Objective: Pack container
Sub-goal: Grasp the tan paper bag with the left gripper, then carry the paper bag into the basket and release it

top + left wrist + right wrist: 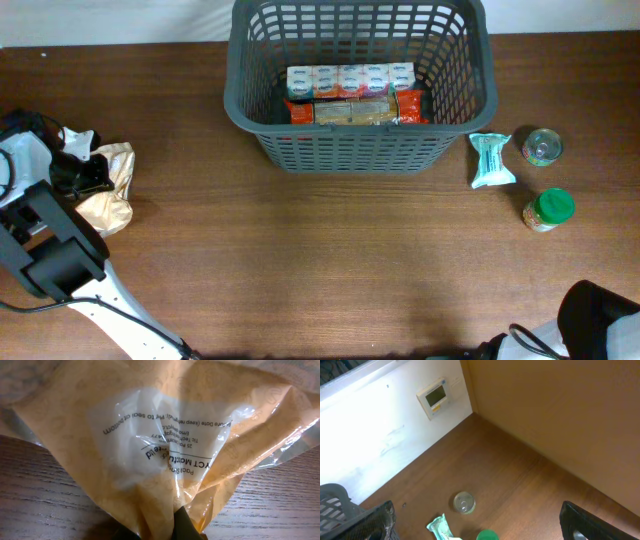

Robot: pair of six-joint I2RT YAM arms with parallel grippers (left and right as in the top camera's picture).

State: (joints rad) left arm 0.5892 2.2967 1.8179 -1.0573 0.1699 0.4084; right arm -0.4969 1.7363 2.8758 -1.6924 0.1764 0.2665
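Far side of the table (320,260), just right of centre, sits the container (350,150): upright, dark grey, lattice walls. On its floor is a row of small cartons (350,79) along the back, w/ a tan packet (350,111) in front of them and red packs (410,105) at either end of it. Just beside its right wall, on the wood, lies a mint-green pouch (491,160). A tin can (543,146) stands right of that, and a green-lidded jar (548,209) stands nearer the front; all 3 are apart. Well off at the left edge lies a tan plastic bag (112,185). The left gripper (155,532) is on it, jaws closed w/ the film bunched between them. The right gripper (476,515) hangs over the table's right end, jaws spread wide, holding nothing; can, pouch & jar lid show below it.
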